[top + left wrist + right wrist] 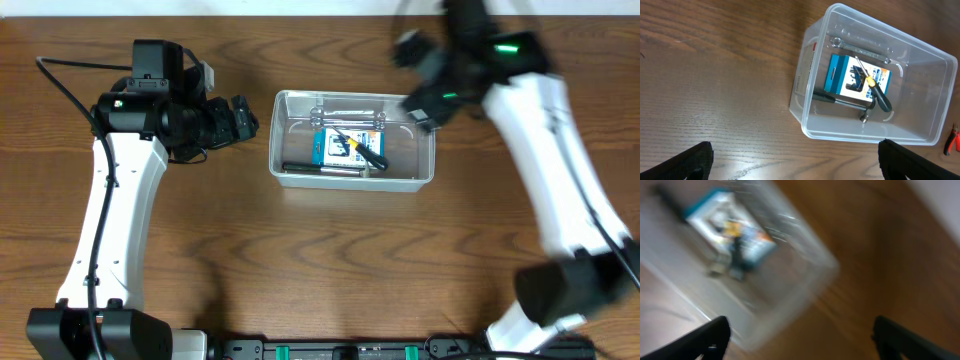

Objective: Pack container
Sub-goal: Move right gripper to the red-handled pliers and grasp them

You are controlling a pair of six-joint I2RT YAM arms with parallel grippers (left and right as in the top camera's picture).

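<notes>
The clear plastic container (425, 168) stands at the table's middle. It holds a blue-and-white box (335, 147), a yellow-and-black screwdriver (362, 150), a hammer with a black handle (320, 168) and a silver wrench (345, 115). The left wrist view shows the container (920, 137) and the same tools inside. My left gripper (243, 117) is open and empty, left of the container. My right gripper (410, 75) is open and empty, above the container's far right corner, blurred. The right wrist view shows the container (805, 287) blurred.
A red-handled tool (952, 142) lies on the wooden table beyond the container's far end, at the edge of the left wrist view. The wooden table (330, 260) spreads in front of the container.
</notes>
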